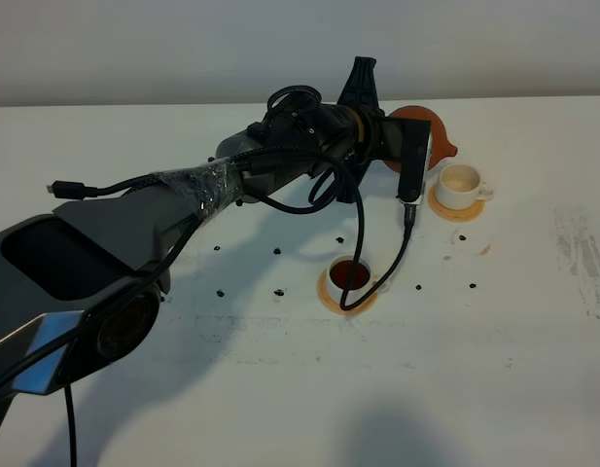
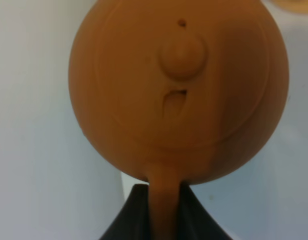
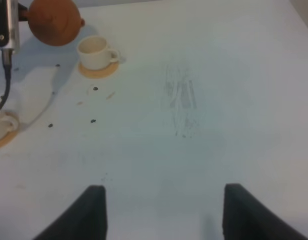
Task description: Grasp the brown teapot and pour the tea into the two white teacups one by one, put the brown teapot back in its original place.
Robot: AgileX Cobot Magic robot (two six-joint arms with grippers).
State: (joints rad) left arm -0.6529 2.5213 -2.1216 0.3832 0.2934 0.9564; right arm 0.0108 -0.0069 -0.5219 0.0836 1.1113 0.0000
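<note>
Closest to the high camera is the dark body of the left arm [image 1: 134, 243], which reaches across the white table [image 1: 533, 370] toward its far side. Its wrist view shows the left gripper [image 2: 165, 215] clamped tight on the loop handle [image 2: 163, 195] of the brown teapot [image 2: 178, 90], one dark finger [image 2: 126, 220] on each side. The teapot's round lid and knob [image 2: 181, 55] face that camera. The pot is held off the table, with its short spout [image 1: 453, 149] pointing at the far white teacup [image 1: 462, 185] just beside it. That cup sits on an orange-tan coaster [image 1: 458, 207], and whether it holds any liquid cannot be told. A nearer teacup [image 1: 350, 275], on its own coaster [image 1: 329, 297] and partly crossed by a black cable [image 1: 377, 277], holds reddish-brown tea [image 1: 352, 269]. The right gripper [image 3: 163, 215] hangs over bare table, fingers [image 3: 89, 215] spread wide with nothing between them.
</note>
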